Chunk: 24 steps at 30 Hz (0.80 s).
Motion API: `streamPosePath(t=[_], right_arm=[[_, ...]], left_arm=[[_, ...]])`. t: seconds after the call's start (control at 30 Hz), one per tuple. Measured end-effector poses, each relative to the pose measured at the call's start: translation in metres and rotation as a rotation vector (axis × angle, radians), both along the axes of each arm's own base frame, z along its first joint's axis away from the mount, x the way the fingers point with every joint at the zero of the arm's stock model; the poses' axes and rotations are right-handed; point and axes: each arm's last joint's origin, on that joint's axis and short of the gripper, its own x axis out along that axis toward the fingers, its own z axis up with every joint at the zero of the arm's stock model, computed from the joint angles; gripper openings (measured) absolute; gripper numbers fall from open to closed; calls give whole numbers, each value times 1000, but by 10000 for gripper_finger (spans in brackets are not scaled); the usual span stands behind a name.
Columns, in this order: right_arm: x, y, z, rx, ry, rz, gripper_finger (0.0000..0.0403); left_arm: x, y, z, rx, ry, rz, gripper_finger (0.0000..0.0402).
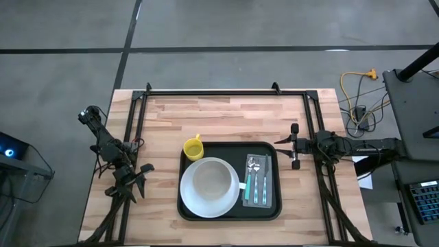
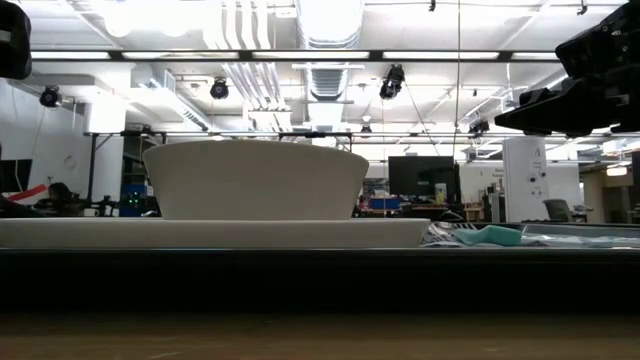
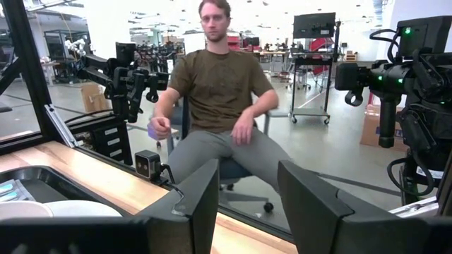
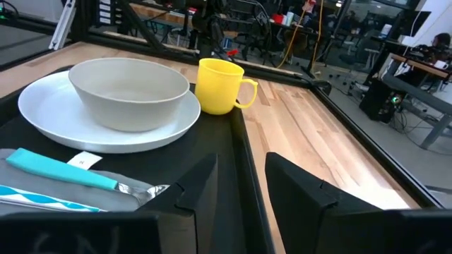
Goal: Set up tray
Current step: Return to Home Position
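Seemingly set, the large black rectangular tray (image 1: pixel 230 149) lies mid-table: round white plate (image 1: pixel 186 200) and pale bowl (image 1: pixel 209 184) in front, cutlery (image 1: pixel 257 182) on grey napkin (image 1: pixel 269 186) as a place setting, yellow mug (image 1: pixel 193 148) behind. Flanking it, left gripper (image 3: pixel 247 182) and right gripper (image 4: pixel 241 168) hang clear, jaws parted, empty.

A large black rectangular tray (image 1: pixel 230 152) is nearly full. A round white plate (image 1: pixel 184 196) bearing a pale bowl (image 1: pixel 209 182) fills its left part, and a grey folded napkin (image 1: pixel 269 161) with cutlery (image 1: pixel 257 184) fills its right. Only a narrow strip between them is bare. A yellow plastic cup (image 1: pixel 193 148) blocks the tray's upper left corner in the high view. The right gripper (image 1: pixel 295 145) hangs just beside the tray's right rim. The left gripper (image 1: pixel 137 180) is well to the tray's left. The light wooden table top (image 1: pixel 206 116) above the tray is bare up to the black metal frame rail (image 1: pixel 226 92).
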Motion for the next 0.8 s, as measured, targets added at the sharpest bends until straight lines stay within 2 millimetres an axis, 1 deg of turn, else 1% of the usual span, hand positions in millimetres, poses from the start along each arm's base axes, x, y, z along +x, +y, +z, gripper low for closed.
streamPosePath(t=[0.37,0.8], right_arm=[[0,0,0,0,0,0,118],[0,0,0,0,0,0,104]], left_arm=[[0,0,0,0,0,-1,132],[0,0,0,0,0,0,132]])
